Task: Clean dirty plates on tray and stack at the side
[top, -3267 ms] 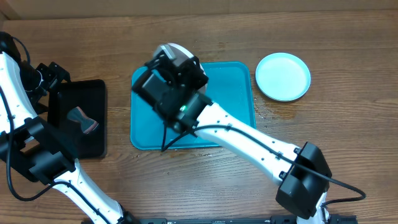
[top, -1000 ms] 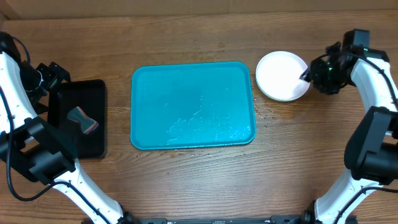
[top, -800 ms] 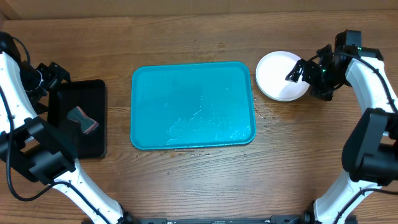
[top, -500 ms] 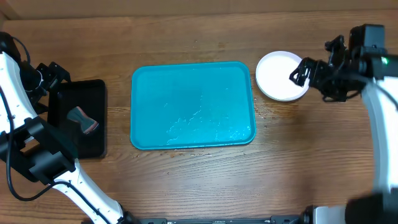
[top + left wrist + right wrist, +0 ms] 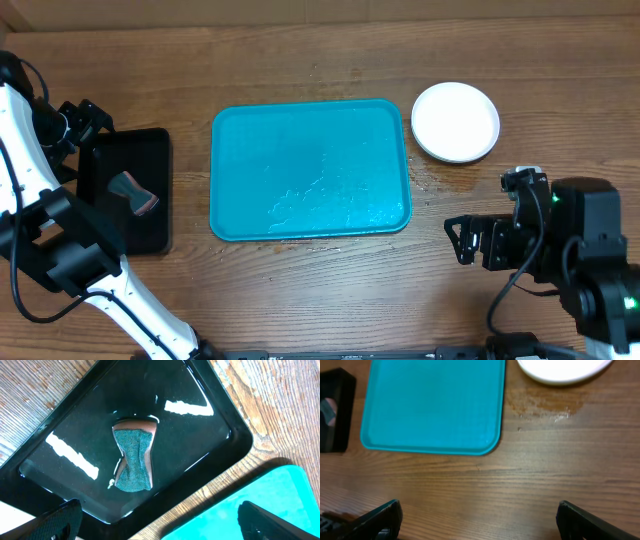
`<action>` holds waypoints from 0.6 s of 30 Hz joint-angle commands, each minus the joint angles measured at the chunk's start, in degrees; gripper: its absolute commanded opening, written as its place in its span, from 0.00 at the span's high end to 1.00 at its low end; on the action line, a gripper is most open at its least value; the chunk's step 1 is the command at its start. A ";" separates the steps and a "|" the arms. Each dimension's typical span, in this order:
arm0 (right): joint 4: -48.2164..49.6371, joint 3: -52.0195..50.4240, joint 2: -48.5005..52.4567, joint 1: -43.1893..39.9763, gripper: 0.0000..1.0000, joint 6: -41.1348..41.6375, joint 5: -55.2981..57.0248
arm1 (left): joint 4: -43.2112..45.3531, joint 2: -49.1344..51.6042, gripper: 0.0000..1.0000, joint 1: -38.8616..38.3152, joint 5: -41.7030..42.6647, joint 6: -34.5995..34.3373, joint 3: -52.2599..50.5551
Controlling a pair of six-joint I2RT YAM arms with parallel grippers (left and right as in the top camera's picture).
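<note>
plates (image 5: 455, 122): parked on the bare table (image 5: 300, 290) just past the tray's far right corner, so off the tray. Only a white top face is shown and no green smears can be made out on it. Whether anything is stacked under it can't be told from above.
tray (image 5: 310, 170): nothing is carried on it, just a wet sheen and some streaks toward the near right side.
right gripper (image 5: 480, 520): the jaws are spread wide and nothing is held. It's hung high over the table at the front, well apart from the plates.
left gripper (image 5: 160, 522): also spread wide with nothing gripped, held above the black tray (image 5: 220, 425).
sponge (image 5: 132, 455): laid in the middle of the black tray in what looks like a thin film of water, not touched by anything.
status: pretty much done by the look of it, going by the cleared tray and the plate set at the side.
handling: a plate like this is probably light, stiff plastic and not fragile, but likely slick if it's wet.
where to grab: it's lying flat, so only the raised rim is offered. A pinch at the edge nearest the right gripper would be the way, with one finger slid under the lip and one on the inside.
risk: a wet rim could get squeezed out of the jaws, and anything stacked could get nudged sideways.
</note>
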 commanded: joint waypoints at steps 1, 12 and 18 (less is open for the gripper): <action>0.24 -0.09 -0.92 0.28 0.00 -0.39 0.57 | -0.07 -0.31 0.00 -0.39 0.22 0.24 0.33; 0.22 -0.09 -0.17 0.35 0.00 -0.39 0.57 | -0.09 -0.31 0.00 -0.42 0.22 0.24 0.33; 0.96 -0.61 -0.87 0.33 0.00 -0.42 2.10 | -0.09 -0.31 0.00 -0.42 0.22 0.24 0.33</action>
